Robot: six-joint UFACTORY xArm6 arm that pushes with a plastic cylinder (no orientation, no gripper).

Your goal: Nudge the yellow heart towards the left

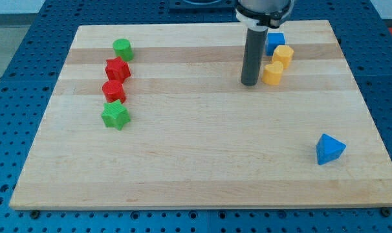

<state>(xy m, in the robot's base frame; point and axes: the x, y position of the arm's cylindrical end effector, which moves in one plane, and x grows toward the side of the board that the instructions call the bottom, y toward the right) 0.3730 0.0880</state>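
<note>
My tip (250, 83) rests on the wooden board (202, 162) in the frame's upper right, a bare rod with no jaws to spread or pinch — just left of the yellow heart (272, 73), apparently not touching, with another yellow block (283, 55) and a blue block (275, 43) above it.

Pretty plain setup — a pale wooden board (202, 175) with lengthwise grain sits on a blue perforated bench (8, 90) that shows past all four edges of the desk. Lighting's bright and even, and a strip of pale floor (11, 8) peeks in beyond the far left corner.
</note>
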